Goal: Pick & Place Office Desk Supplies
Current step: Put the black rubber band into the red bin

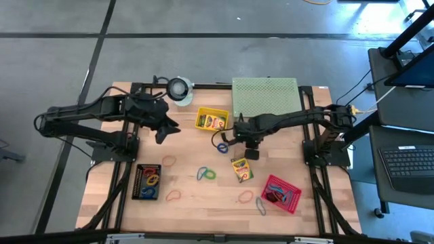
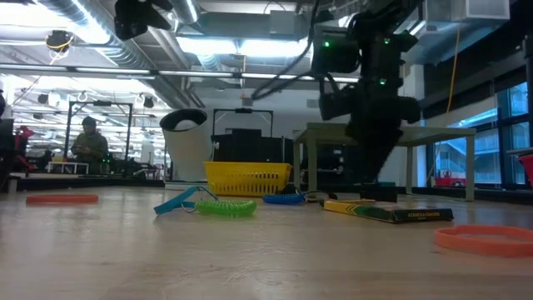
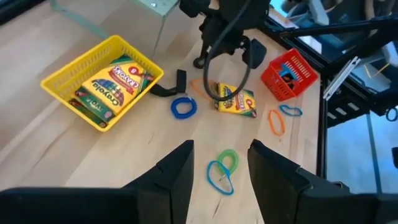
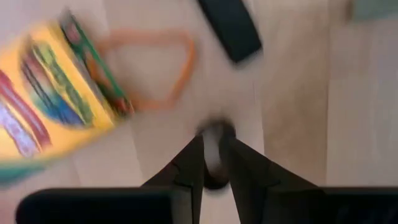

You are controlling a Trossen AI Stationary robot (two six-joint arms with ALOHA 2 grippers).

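Observation:
A yellow-and-green crayon box (image 1: 241,169) lies flat on the table, partly over an orange rubber band (image 4: 155,68). My right gripper (image 1: 245,144) points down just beyond the box, low over the wood. Its fingers (image 4: 189,162) are drawn together with only a thin gap, and nothing shows between them. A small black clip (image 3: 171,87) and a blue coil band (image 3: 182,107) lie beside it. My left gripper (image 3: 221,165) hangs open high over the table's left part, well behind and to the left of a blue and a green band (image 3: 222,169). Another crayon box (image 3: 112,84) lies in the yellow basket (image 1: 212,120).
A red basket (image 1: 281,194) stands at the near right and a black tray (image 1: 147,181) with bands at the near left. The pale green perforated stand (image 1: 264,95) and a round roll (image 1: 180,88) are at the far edge. Loose bands (image 1: 173,196) lie near the front.

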